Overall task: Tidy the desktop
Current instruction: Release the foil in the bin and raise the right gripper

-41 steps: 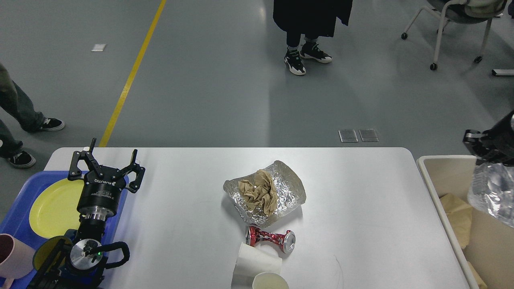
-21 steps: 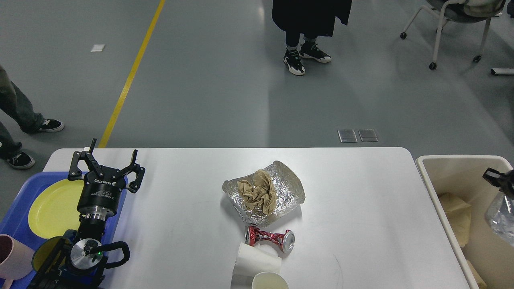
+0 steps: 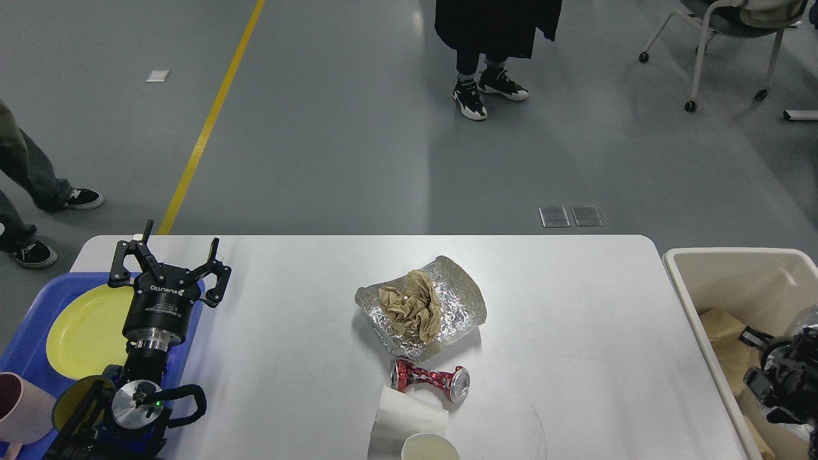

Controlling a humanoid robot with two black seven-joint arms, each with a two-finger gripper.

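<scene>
1. The large smooth white rectangular tabletop with rounded corners (image 3: 575, 332) fills the lower middle of the view, with grey floor beyond its far edge.
2. At its left end sits a blue plastic tray (image 3: 32, 332) holding a round yellow plate (image 3: 83, 332); a pale pink mug (image 3: 19, 409) stands at the tray's near corner.
3. The left gripper (image 3: 167, 263) hovers over the tray's right edge and the tabletop beside it, its black fingers (image 3: 217, 281) spread wide apart with nothing between them.
4. Near the middle of the tabletop lies a crumpled sheet of silver foil (image 3: 457, 300) with a wad of brown paper (image 3: 410, 311) resting on it.
5. Just in front of the foil lies a crushed red drink can (image 3: 429, 378) on its side, and nearer still a white paper cup (image 3: 409, 416) lies tipped over, touching a second cup (image 3: 429, 447) at the bottom edge.
6. At the right end, a beige plastic bin (image 3: 728, 262) stands against the tabletop, with brown paper scraps (image 3: 719, 326) inside.
7. The right gripper (image 3: 776, 374) is down inside the bin, dark and partly cut off; I cannot tell whether its fingers are apart or together.
</scene>
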